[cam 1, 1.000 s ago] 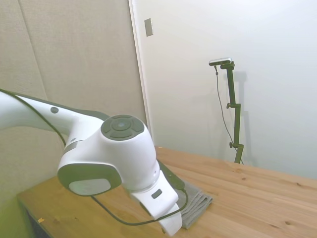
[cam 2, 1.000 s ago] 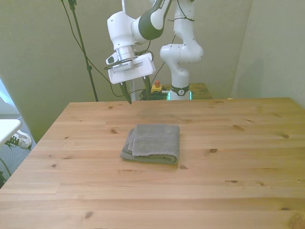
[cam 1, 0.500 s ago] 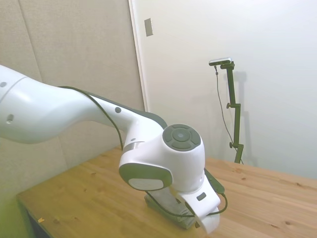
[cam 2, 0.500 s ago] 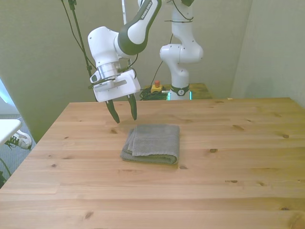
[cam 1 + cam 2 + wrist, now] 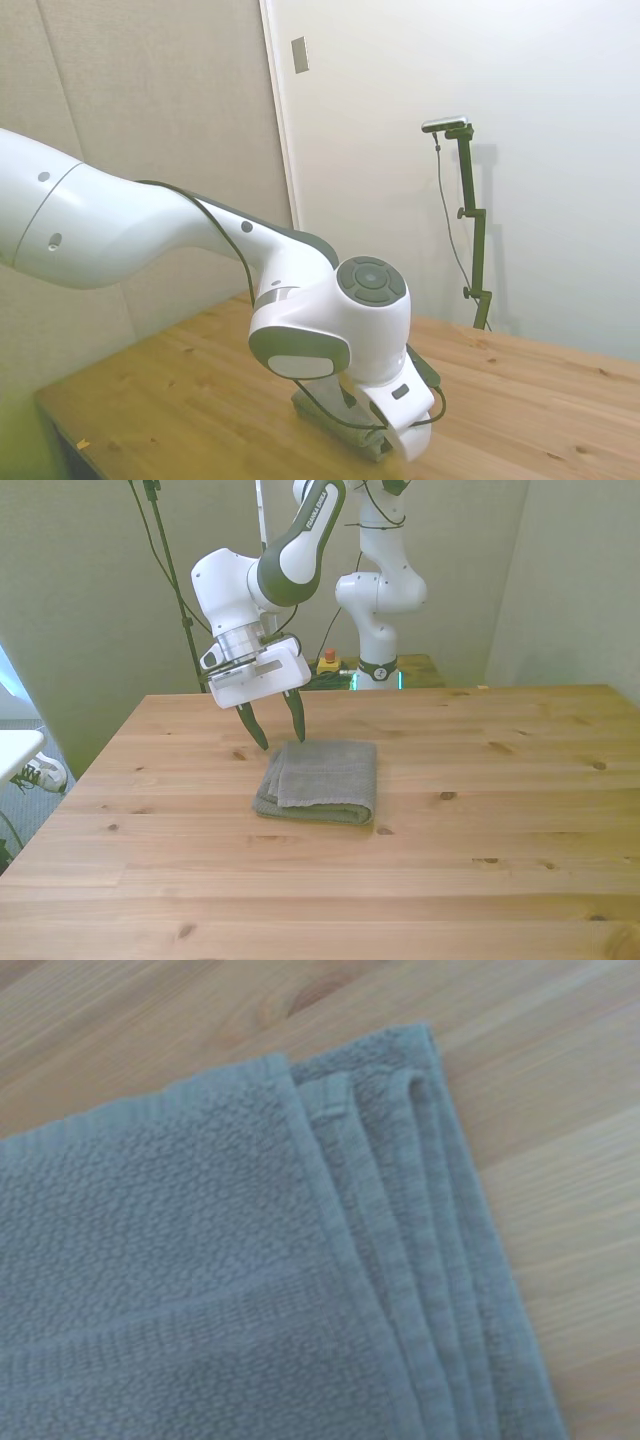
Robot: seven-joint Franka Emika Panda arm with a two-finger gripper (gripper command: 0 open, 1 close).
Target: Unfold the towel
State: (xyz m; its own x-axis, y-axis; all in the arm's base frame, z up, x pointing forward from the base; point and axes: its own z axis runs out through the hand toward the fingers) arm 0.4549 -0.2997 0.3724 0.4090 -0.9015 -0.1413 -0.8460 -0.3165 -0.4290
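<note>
Towel: the grey terry towel (image 5: 320, 781) lies folded flat on the wooden desk (image 5: 480, 880), a little toward the front view's left of the middle; in the side view only a small strip of it (image 5: 330, 413) shows under the arm.
Towel layers: the wrist view shows the towel (image 5: 200, 1290) from close by, with a textured top face and several stacked hemmed edges running side by side down to 1 corner, bare wood beyond them.
Fold: in the front view a narrower flap lies along the side toward the front view's left, and the thick rounded fold faces the camera.
Gripper: the gripper (image 5: 276, 726) hangs above the towel's far corner on the front view's left, pointing down; the side view shows it below the arm's wrist housing.
Fingers: the 2 dark fingers (image 5: 296, 716) are spread apart with nothing between them; 1 tip is right at the towel's far edge, the other over bare desk just beside it. Contact with the cloth cannot be told.
Arm: the white arm (image 5: 150, 240) reaches over the desk.
</note>
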